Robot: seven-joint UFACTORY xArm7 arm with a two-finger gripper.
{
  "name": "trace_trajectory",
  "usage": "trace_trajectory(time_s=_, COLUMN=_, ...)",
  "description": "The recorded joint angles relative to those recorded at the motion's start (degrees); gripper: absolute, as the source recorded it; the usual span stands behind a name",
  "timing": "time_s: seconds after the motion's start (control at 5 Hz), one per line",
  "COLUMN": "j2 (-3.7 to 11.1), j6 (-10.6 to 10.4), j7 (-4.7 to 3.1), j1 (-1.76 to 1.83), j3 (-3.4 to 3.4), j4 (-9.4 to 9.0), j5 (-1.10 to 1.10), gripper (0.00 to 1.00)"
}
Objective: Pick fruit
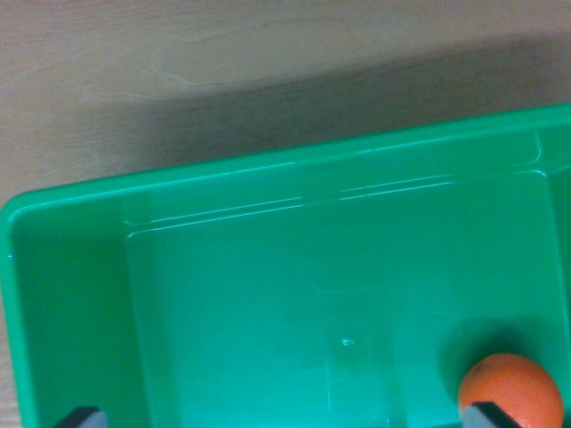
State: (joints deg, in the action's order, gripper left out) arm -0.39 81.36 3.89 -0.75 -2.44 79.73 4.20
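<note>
Pale wood table (178, 62) across the top of the wrist view, grain running roughly left to right, a soft dark shadow band just above the bin's far rim

Green plastic bin (268, 174) filling the lower two thirds, seen from above, set slightly askew: far rim rising from the view's left to its right; rounded corner at upper left; left wall dropping steeply toward the bottom edge; right side cut off by the frame

Inside, a stepped ledge just below the far rim, then a flat glossy floor, bare over most of its width and offering wide open room in the middle and on the left

Orange (510, 390) low at the view's right, resting on the bin floor, near the right side, well apart from the far wall and the left wall, partly cut by the bottom edge, dark shadow just above it

Gripper (285, 417) barely in view: one dark fingertip (82, 416) at bottom left, another at bottom right overlapping the orange's lower edge; jaws spread wide, nothing pinched between them; contact with the orange not clear
</note>
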Motion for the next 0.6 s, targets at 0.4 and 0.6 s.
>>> trace_trajectory(time_s=0.4, j2=0.55, j6=-2.3, j7=0.24, j1=-0.70, j3=-0.35, j4=-2.19, j5=-0.13, gripper=0.00)
trace_trajectory(time_s=0.6, j2=0.55, j6=-2.3, j7=0.24, j1=-0.70, j3=-0.35, j4=-2.19, j5=-0.13, gripper=0.00)
